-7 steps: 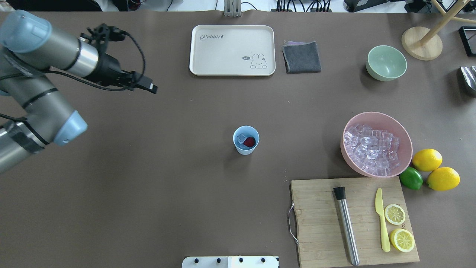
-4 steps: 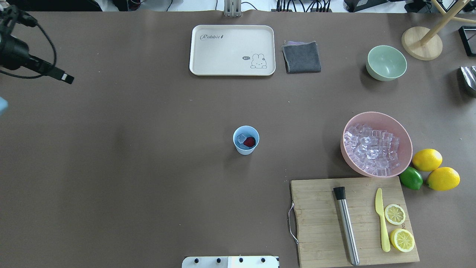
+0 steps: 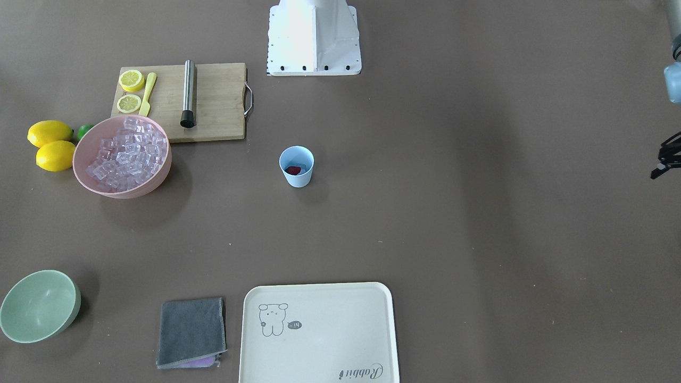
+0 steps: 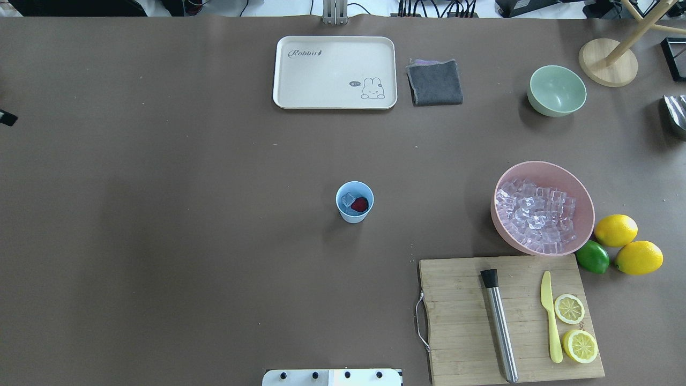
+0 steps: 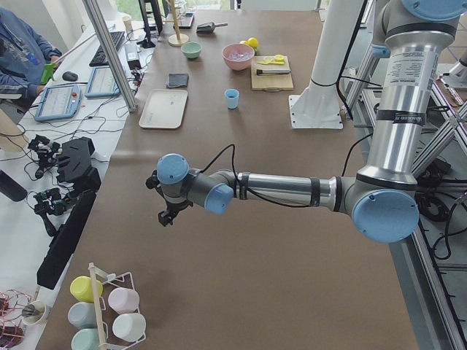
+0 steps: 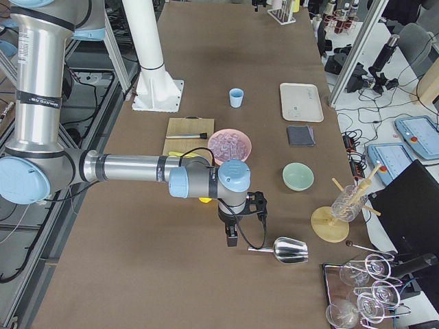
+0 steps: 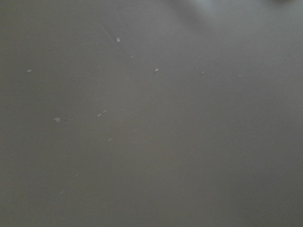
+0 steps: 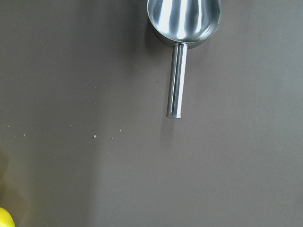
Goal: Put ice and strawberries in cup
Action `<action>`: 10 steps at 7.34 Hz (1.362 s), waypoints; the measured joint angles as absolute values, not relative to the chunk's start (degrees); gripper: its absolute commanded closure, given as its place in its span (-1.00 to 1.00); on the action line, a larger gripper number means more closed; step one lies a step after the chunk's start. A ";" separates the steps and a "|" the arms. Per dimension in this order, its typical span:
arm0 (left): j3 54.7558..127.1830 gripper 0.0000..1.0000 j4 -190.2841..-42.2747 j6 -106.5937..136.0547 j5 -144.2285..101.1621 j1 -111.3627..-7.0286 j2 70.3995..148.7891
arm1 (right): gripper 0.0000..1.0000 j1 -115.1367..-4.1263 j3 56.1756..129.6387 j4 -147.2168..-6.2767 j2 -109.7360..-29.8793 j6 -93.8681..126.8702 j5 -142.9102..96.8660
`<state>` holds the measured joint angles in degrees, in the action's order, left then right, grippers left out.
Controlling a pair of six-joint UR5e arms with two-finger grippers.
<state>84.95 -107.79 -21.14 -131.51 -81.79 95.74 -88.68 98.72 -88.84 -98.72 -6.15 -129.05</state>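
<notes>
The light blue cup (image 4: 354, 202) stands mid-table, also seen in the front-facing view (image 3: 296, 166). Inside it lie an ice cube (image 4: 348, 200) and a red strawberry (image 4: 360, 204). More ice (image 4: 536, 214) fills the pink bowl (image 4: 542, 164) to the right. My left gripper (image 5: 166, 216) shows only in the exterior left view, far from the cup at the table's left end; it is open. My right gripper (image 6: 232, 240) shows only in the exterior right view, beside a metal scoop (image 8: 183, 19); it is open too.
A cream tray (image 4: 335, 72), a grey cloth (image 4: 434, 82) and a pale green bowl (image 4: 556, 90) sit at the far side. A cutting board (image 4: 461, 316) holds a muddler (image 4: 499, 324), a yellow knife and lemon slices. Lemons (image 4: 615, 230) and a lime (image 4: 592, 256) lie nearby.
My left arm has pulled back leftward out of the overhead view; only a black tip stays at the left edge. The cup and its contents have not moved.
</notes>
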 measured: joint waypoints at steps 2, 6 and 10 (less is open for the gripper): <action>85.34 -0.96 -96.38 -25.38 -126.32 -86.09 95.60 | -1.00 -88.68 98.71 -88.78 -98.79 -6.15 -129.16; 85.40 -0.96 -91.07 -25.63 -133.54 -87.70 93.73 | -1.00 -88.68 98.60 -88.80 -98.96 -6.23 -129.23; 85.07 -0.96 -90.89 -25.66 -133.79 -87.71 93.52 | -1.00 -88.66 98.49 -88.77 -99.13 -6.24 -129.25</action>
<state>85.07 -90.89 -25.66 -133.79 -87.71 93.52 -88.66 98.49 -88.77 -99.13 -6.24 -129.25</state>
